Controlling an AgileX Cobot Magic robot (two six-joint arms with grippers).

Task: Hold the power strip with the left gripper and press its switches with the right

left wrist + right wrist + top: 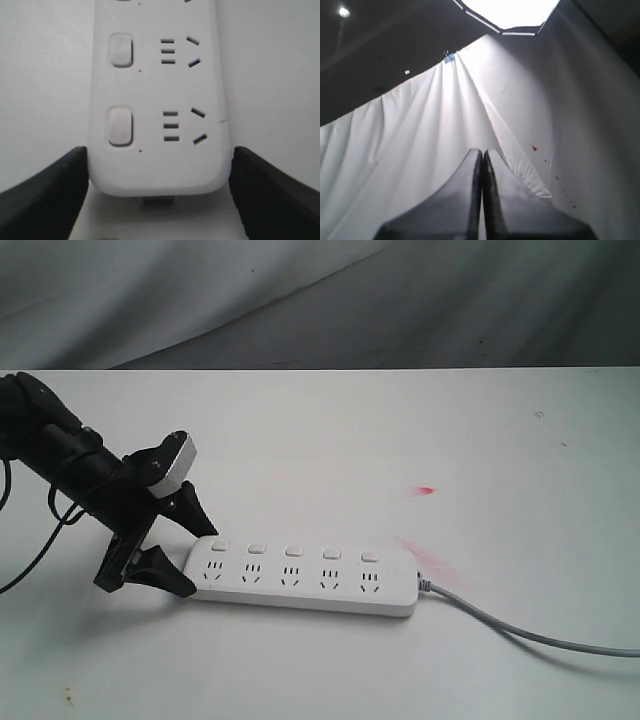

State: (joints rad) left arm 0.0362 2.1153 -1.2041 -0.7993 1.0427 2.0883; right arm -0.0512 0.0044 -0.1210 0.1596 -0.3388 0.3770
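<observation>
The white power strip (300, 585) lies flat on the white table (400, 440), its cord (520, 630) trailing off to the right. A row of small white switches (291, 551) runs along its far side. My left gripper (200, 562) straddles the strip's left end, one black finger against each long side. In the left wrist view the strip (160, 170) fills the gap between the fingers (55, 190), with two switches (120, 125) showing. My right gripper (482, 151) is shut and empty, pointing up at a white drape; it is out of the exterior view.
A small red mark (427, 489) and a fainter pink smear (425, 555) are on the tabletop right of the middle. A dark grey backdrop (320, 300) hangs behind the table's far edge. The white drape (420, 130) and a ceiling light (510, 10) fill the right wrist view.
</observation>
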